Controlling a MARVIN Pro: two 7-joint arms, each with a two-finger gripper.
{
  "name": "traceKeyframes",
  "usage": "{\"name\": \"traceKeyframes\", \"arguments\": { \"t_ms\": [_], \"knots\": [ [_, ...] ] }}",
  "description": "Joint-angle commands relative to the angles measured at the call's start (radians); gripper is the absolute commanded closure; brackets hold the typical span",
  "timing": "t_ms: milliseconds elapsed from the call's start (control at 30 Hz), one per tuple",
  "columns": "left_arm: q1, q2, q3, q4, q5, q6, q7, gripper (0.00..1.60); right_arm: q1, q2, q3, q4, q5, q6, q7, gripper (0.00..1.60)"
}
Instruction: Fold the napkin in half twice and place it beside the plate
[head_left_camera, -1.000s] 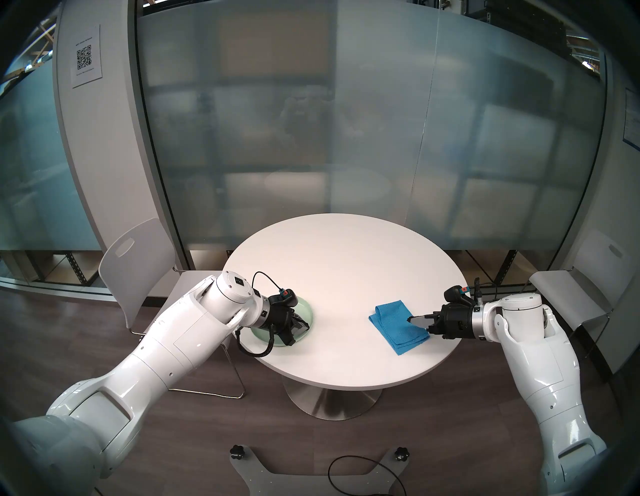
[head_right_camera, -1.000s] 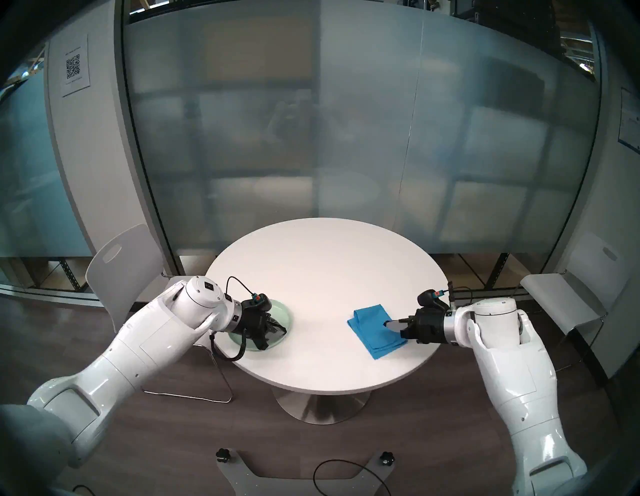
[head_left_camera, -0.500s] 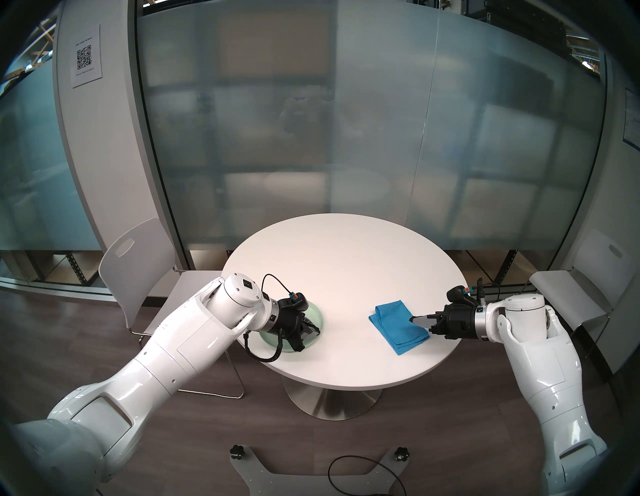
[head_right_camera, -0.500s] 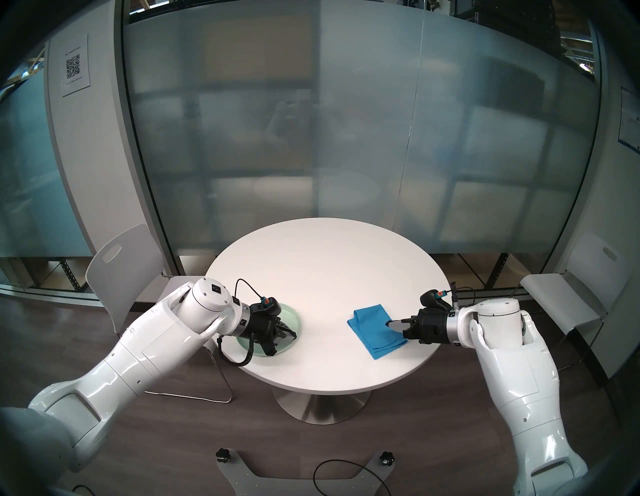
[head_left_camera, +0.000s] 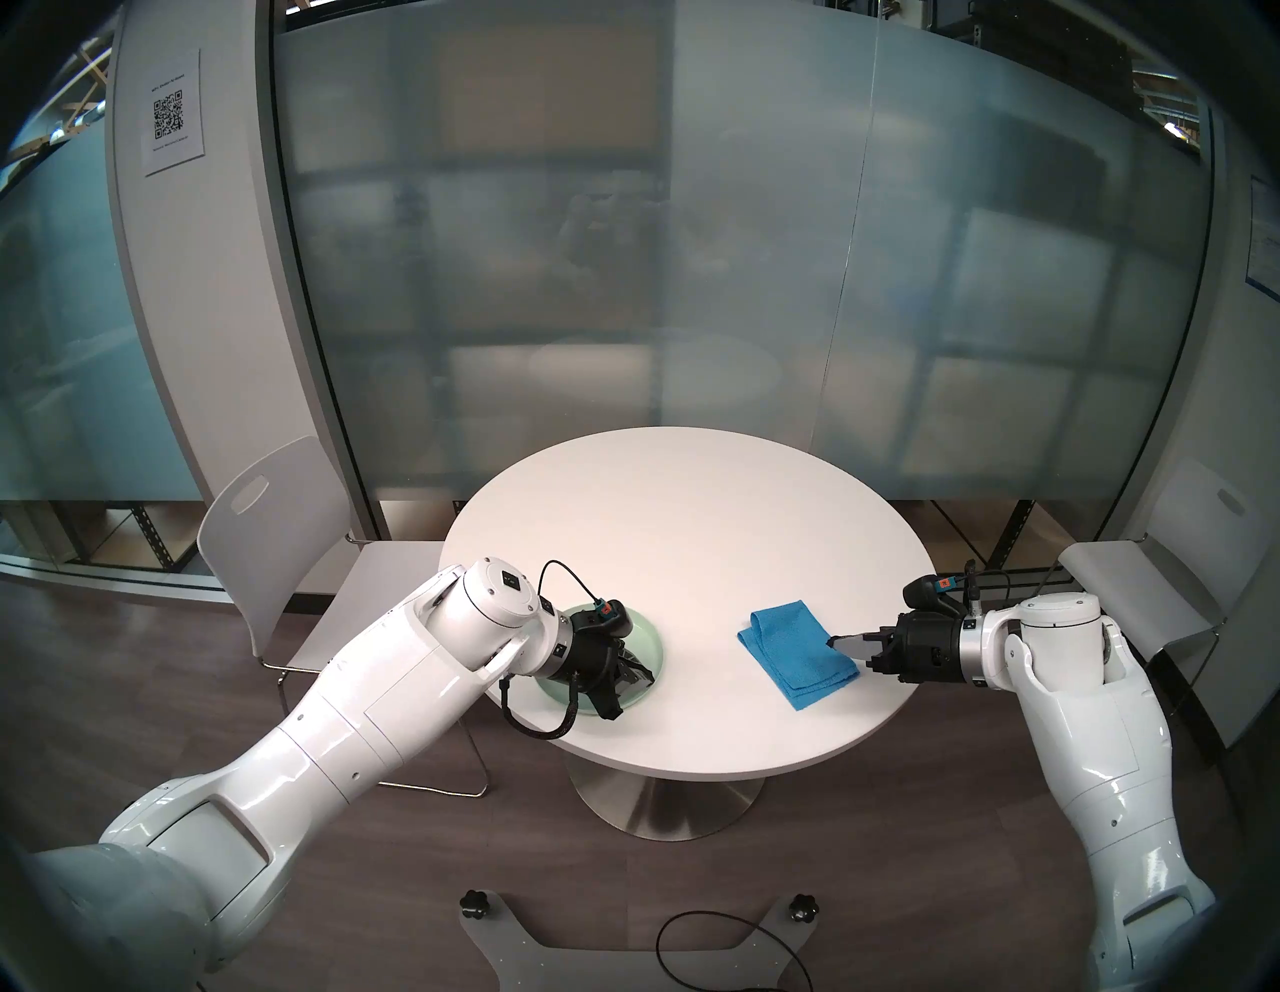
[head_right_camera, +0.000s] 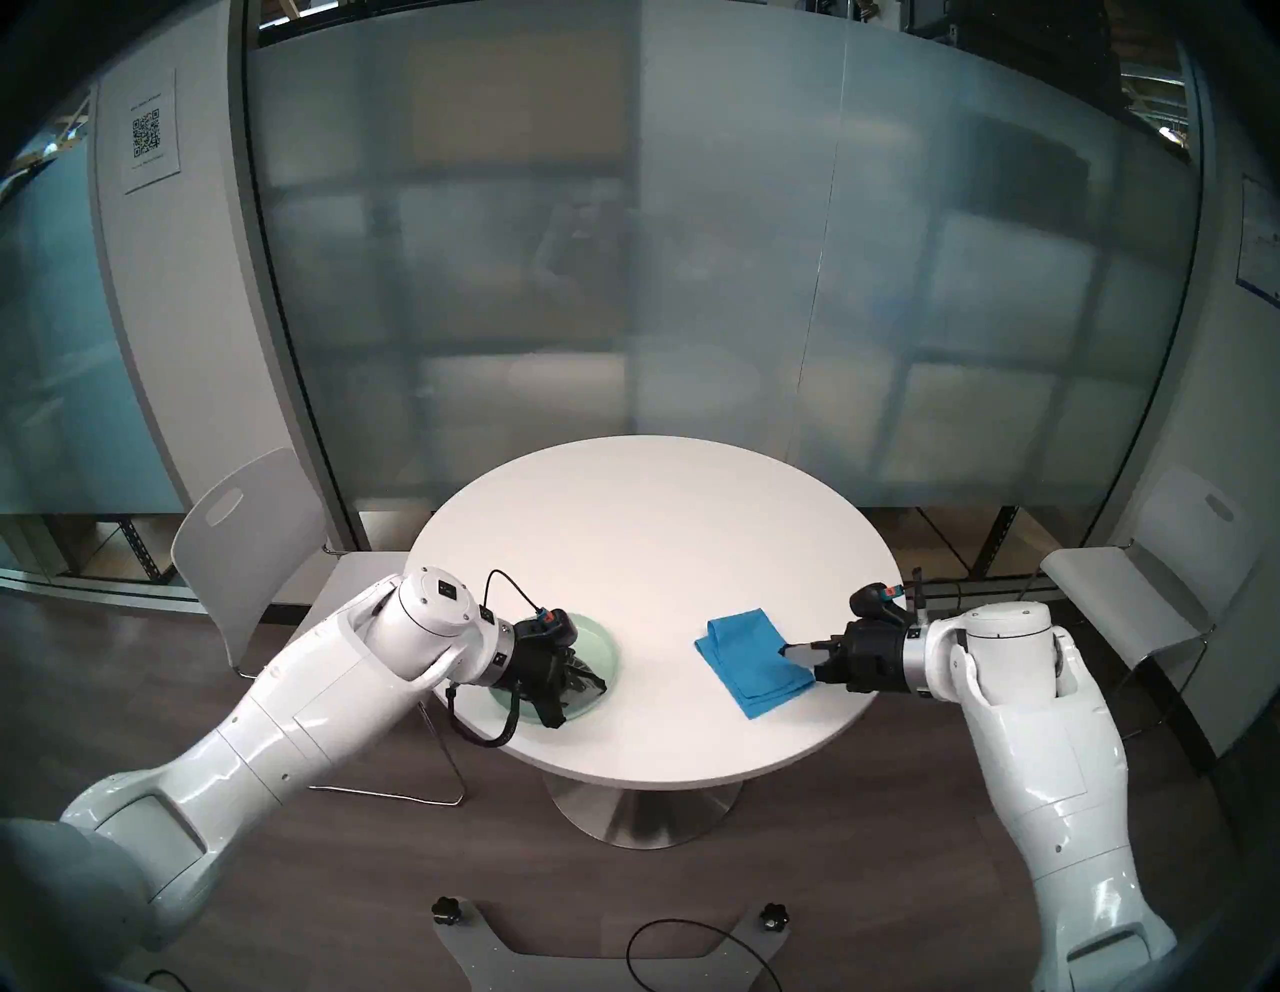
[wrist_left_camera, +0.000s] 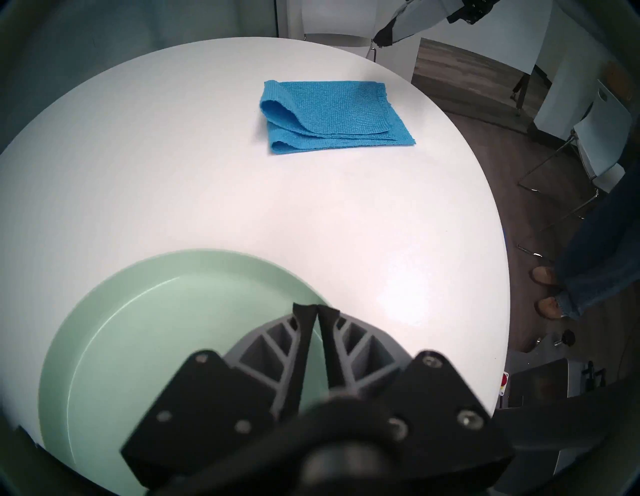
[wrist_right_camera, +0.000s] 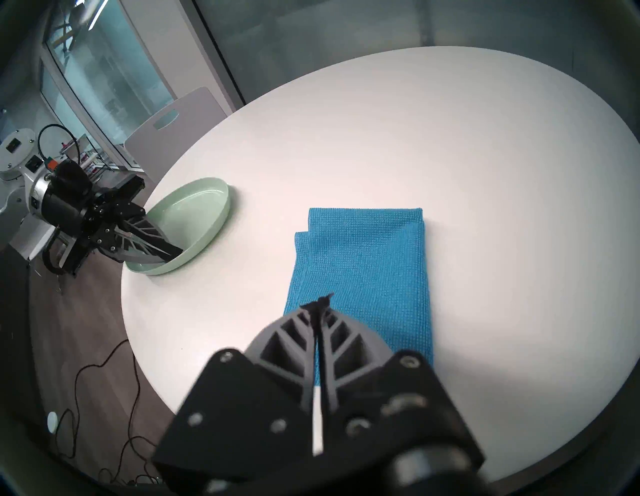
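The bright blue napkin (head_left_camera: 796, 651) lies folded into a small rectangle on the right side of the round white table (head_left_camera: 692, 526). Its layers splay a little at one end in the left wrist view (wrist_left_camera: 329, 114). On the left stands the pale mint-green plate (head_left_camera: 644, 627), a wide gap from the napkin. My left gripper (head_left_camera: 651, 679) is shut, and its tips reach down inside the plate near its rim (wrist_left_camera: 316, 308). My right gripper (head_left_camera: 834, 643) is shut and empty, hovering over the napkin's right edge (wrist_right_camera: 320, 301).
White chairs stand at the table's left (head_left_camera: 277, 540) and right (head_left_camera: 1136, 589). A frosted glass wall runs behind. A person's legs (wrist_left_camera: 588, 270) show beside the table in the left wrist view. Cables lie on the floor (wrist_right_camera: 104, 363).
My left arm has moved right with its shut tips in the plate, and the plate has slid right toward the napkin. My right gripper has drawn back slightly to the right.
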Motion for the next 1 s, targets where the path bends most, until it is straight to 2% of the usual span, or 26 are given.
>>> {"name": "traceKeyframes", "arguments": {
  "t_ms": [0,333,967],
  "knots": [
    [-0.008,-0.013,0.005,-0.033,0.001,0.000,0.000,1.00,-0.014,0.002,0.026,-0.036,0.009,0.002,0.001,1.24],
    [0.000,-0.026,0.024,-0.053,0.000,0.007,0.008,1.00,-0.040,-0.003,0.048,-0.060,0.011,0.004,0.002,1.24],
    [-0.059,-0.095,0.063,0.007,0.002,-0.008,0.022,1.00,-0.095,-0.020,0.094,-0.110,0.009,0.017,-0.002,1.24]
  ]
}}
